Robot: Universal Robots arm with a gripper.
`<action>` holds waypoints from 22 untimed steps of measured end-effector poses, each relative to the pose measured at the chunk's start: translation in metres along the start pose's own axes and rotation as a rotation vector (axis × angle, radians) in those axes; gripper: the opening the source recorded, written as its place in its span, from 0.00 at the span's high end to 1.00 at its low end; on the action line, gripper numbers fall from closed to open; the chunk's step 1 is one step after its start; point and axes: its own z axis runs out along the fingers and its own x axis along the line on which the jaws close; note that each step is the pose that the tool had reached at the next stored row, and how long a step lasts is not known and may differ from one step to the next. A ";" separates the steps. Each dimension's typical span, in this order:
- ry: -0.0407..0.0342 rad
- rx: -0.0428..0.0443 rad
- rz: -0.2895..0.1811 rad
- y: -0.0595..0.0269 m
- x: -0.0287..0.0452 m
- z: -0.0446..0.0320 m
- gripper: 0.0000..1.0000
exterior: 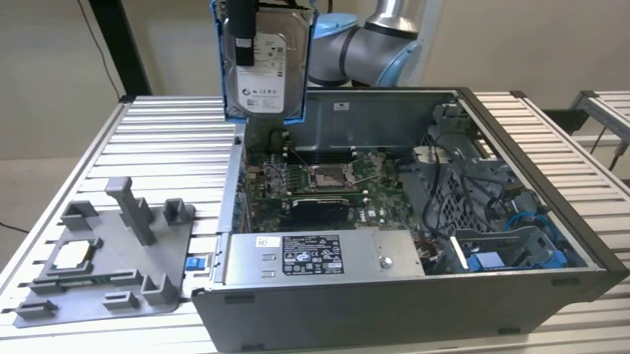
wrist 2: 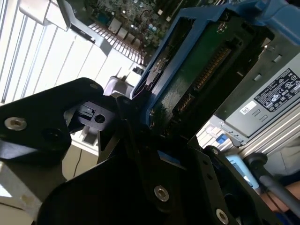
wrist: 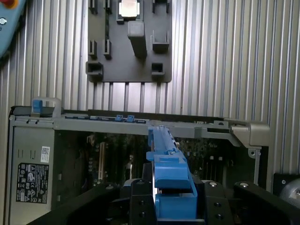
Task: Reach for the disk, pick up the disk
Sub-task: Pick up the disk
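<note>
The disk [exterior: 271, 74], silver-grey with a white label and a bright blue frame, hangs upright high above the back left corner of the open computer case [exterior: 414, 295]. My gripper [exterior: 243, 53] is shut on it, and a black finger runs down across the label. In the second wrist view the disk's [wrist 2: 201, 79] green circuit side and blue frame sit clamped between the black fingers [wrist 2: 129, 124]. In the first wrist view the disk [wrist: 165, 157] shows edge-on, rising from the gripper [wrist: 174, 199] above the case.
The case holds a motherboard [exterior: 325, 181], a long grey box with a black-and-white label [exterior: 315, 254] and blue-cabled bays [exterior: 512, 247]. A grey fixture plate [exterior: 108, 258] with a small square chip [exterior: 71, 254] lies on the ribbed metal table [exterior: 167, 140] at the exterior view's left.
</note>
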 end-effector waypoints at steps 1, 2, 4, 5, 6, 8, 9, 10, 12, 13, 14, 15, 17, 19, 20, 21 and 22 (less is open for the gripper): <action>0.0001 -0.0002 0.000 -0.0021 0.0001 -0.0001 1.00; 0.0001 -0.0004 0.000 -0.0040 0.0001 -0.0003 1.00; 0.0001 -0.0007 -0.001 -0.0078 0.0002 -0.0005 1.00; 0.0001 -0.0008 -0.001 -0.0096 0.0003 -0.0006 1.00; 0.0001 -0.0009 -0.002 -0.0115 0.0004 -0.0007 1.00; 0.0002 -0.0012 -0.002 -0.0151 0.0005 -0.0010 1.00; 0.0002 -0.0013 -0.002 -0.0169 0.0005 -0.0011 1.00; 0.0002 -0.0014 -0.003 -0.0189 0.0006 -0.0012 1.00; 0.0002 -0.0017 -0.003 -0.0225 0.0007 -0.0014 1.00; 0.0003 -0.0018 -0.003 -0.0243 0.0008 -0.0015 1.00; 0.0002 -0.0019 -0.004 -0.0262 0.0008 -0.0017 1.00; 0.0002 -0.0021 -0.004 -0.0281 0.0009 -0.0018 1.00; 0.0003 -0.0024 -0.004 -0.0319 0.0010 -0.0020 1.00; 0.0003 -0.0026 -0.005 -0.0355 0.0011 -0.0022 1.00; 0.0003 -0.0028 -0.005 -0.0374 0.0012 -0.0024 1.00; 0.0002 -0.0030 -0.005 -0.0394 0.0012 -0.0025 1.00; 0.0002 -0.0031 -0.006 -0.0413 0.0013 -0.0026 1.00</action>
